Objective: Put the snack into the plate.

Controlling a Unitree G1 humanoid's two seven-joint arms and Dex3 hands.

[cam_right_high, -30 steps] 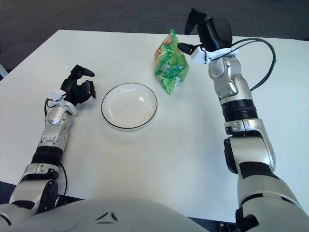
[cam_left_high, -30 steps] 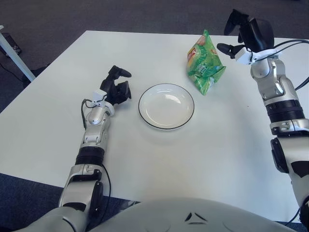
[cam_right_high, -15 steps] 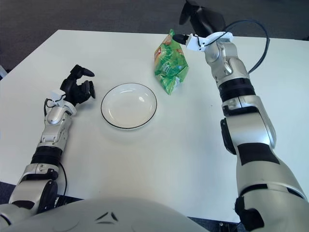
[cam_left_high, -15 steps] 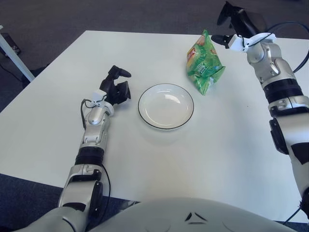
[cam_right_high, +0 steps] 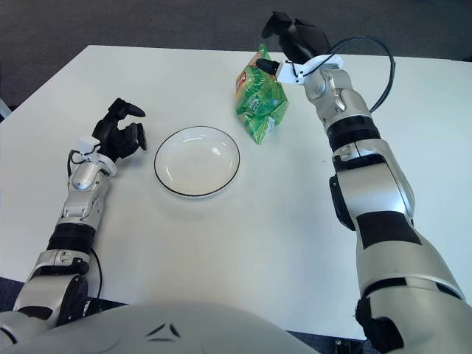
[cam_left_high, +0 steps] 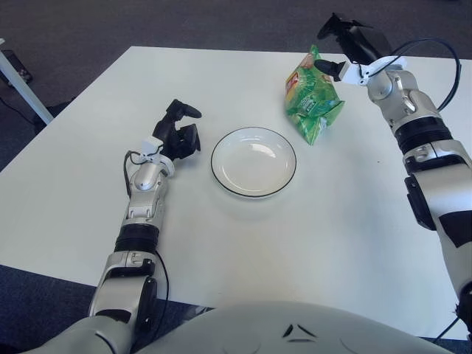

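Note:
A green snack bag lies on the white table, behind and to the right of the plate. The white plate with a dark rim sits near the middle and holds nothing. My right hand hovers over the bag's top far corner with its fingers spread, one fingertip close to the bag's upper edge. I cannot tell whether it touches. My left hand shows left of the plate, fingers curled and holding nothing.
Dark carpet lies beyond the table's far edge. A white table leg or bar slants at the far left. A black cable loops from the right forearm.
My right hand has swung left and forward, from right of the bag to above its top corner. The bag, the plate and my left hand have stayed put.

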